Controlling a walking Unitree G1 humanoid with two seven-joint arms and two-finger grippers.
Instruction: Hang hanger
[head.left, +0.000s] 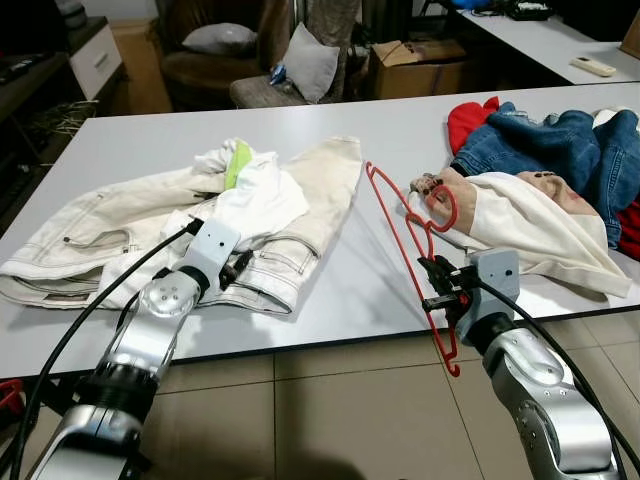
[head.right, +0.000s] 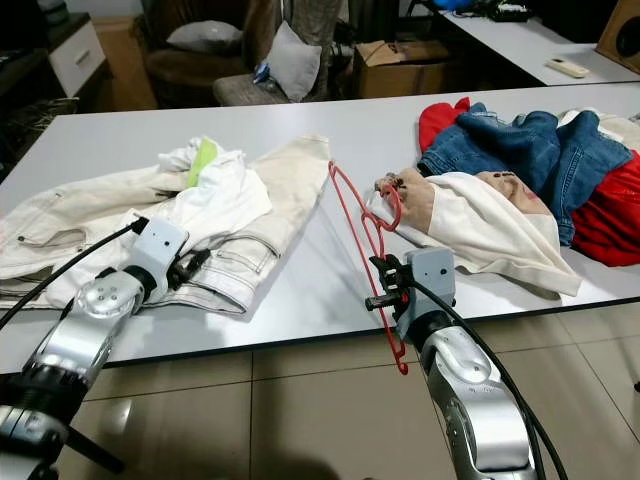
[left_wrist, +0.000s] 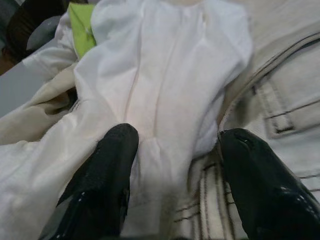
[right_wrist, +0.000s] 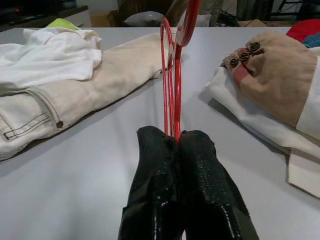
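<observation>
Head view: the red hanger (head.left: 410, 240) stands just right of centre, bottom bar past the desk (head.left: 380, 130) edge, pinched by the right hand (head.left: 437, 287).

Right wrist: fingers pressed tight on the wire, so keep that pinch firm.

Left wrist: left hand (left_wrist: 172, 165) spread over the white shirt (left_wrist: 165, 90); I'd close there.

The grey table (head.left: 380, 130) carries two groups of clothing. On the robot's left lie cream trousers (head.left: 120, 235) with a white shirt (head.left: 250, 195) on top. On the right lie a cream and tan garment (head.left: 530, 225), blue jeans (head.left: 560, 140) and red cloth (head.left: 468, 118), touching one another.
</observation>
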